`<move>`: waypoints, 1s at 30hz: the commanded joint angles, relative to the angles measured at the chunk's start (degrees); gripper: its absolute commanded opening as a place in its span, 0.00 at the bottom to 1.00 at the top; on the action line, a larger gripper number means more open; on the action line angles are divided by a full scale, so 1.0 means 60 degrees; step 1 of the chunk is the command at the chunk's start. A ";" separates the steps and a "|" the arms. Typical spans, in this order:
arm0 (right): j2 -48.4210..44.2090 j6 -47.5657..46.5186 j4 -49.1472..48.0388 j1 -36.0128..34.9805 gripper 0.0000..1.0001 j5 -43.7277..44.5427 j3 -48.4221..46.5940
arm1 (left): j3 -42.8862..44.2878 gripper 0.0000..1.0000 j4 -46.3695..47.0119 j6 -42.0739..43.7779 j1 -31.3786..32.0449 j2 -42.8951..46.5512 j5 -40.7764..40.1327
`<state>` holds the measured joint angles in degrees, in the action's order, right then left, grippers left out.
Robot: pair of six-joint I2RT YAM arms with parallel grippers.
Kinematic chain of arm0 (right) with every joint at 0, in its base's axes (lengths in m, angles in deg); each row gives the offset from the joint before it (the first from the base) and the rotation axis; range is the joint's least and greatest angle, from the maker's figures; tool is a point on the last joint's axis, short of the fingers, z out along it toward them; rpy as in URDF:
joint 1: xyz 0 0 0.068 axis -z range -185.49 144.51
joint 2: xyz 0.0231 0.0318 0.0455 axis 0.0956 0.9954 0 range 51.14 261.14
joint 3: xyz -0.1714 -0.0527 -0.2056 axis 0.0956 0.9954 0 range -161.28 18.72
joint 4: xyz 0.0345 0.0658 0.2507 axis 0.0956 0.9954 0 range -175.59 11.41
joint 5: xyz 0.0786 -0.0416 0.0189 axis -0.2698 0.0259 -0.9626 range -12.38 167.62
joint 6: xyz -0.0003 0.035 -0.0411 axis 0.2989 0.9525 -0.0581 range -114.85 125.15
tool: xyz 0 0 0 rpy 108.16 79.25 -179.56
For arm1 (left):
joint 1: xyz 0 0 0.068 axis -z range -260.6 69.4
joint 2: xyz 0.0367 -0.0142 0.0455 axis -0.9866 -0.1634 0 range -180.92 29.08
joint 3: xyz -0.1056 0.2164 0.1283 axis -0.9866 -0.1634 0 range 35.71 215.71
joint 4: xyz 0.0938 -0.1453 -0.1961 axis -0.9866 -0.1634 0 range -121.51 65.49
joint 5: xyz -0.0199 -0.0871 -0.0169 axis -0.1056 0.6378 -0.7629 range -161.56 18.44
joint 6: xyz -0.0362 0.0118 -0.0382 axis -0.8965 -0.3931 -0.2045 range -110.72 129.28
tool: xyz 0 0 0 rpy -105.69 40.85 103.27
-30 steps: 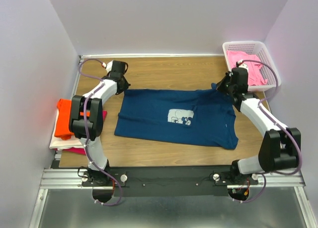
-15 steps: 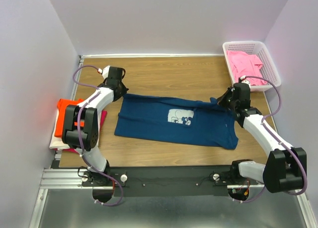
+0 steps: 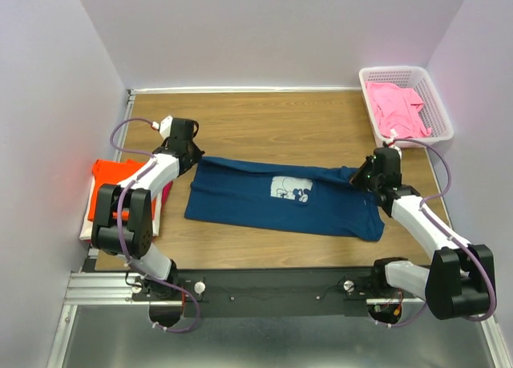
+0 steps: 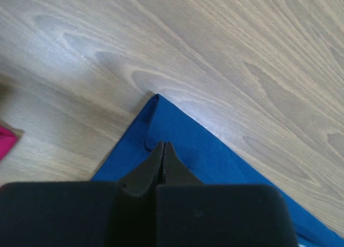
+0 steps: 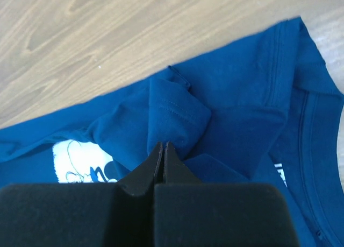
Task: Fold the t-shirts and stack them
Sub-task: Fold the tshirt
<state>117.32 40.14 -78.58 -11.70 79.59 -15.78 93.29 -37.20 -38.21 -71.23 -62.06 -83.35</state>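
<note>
**Step in hand: first lengthwise fold**

The navy t-shirt (image 3: 264,204) is laid flat across the middle of the table (image 3: 280,115), with its collar toward the right arm and its white chest print (image 3: 290,188) facing up. It is held at both ends of its far edge.

The left gripper (image 3: 195,160) is positioned at the far left corner of the shirt. In the left wrist view its fingers are seen pressed together, with the blue hem caught at their tips. The right gripper (image 3: 362,178) is positioned at the far right end. In the right wrist view its fingers are likewise closed, with a bunched sleeve pinched between them. Both grips are judged to be on cloth only.

An orange t-shirt (image 3: 104,188) is seen on top of a pile at the left edge of the table, well apart from the work. A pink t-shirt (image 3: 397,111) is left in the white basket (image 3: 443,121) at the far right corner.

**Progress.** The task is judged to be partly done. One shirt is in hand and at least one is not yet taken from the basket.

**Next move.**
1. The far edge is to be carried toward the near edge by both arms at equal height and pace, so that the crease is kept straight.
2. Light tension is to be maintained between the grippers.
3. The bunched sleeve is to be laid inside the fold before the cloth is released.
</note>
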 commanded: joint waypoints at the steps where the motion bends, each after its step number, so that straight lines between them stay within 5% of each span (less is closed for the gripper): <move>1: -0.0247 0.0234 0.0253 -0.0004 0.00 -0.0124 0.0256 | -0.0397 0.00 0.0283 -0.0333 -0.0052 0.0452 -0.0437; 30: -0.1331 0.0908 0.0986 -0.0018 0.00 0.0271 0.1282 | -0.2052 0.00 0.0693 -0.0758 -0.0081 0.1493 -0.0642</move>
<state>110.54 44.00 -74.71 -11.70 79.70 -9.77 82.65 -34.14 -41.70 -71.23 -54.08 -85.49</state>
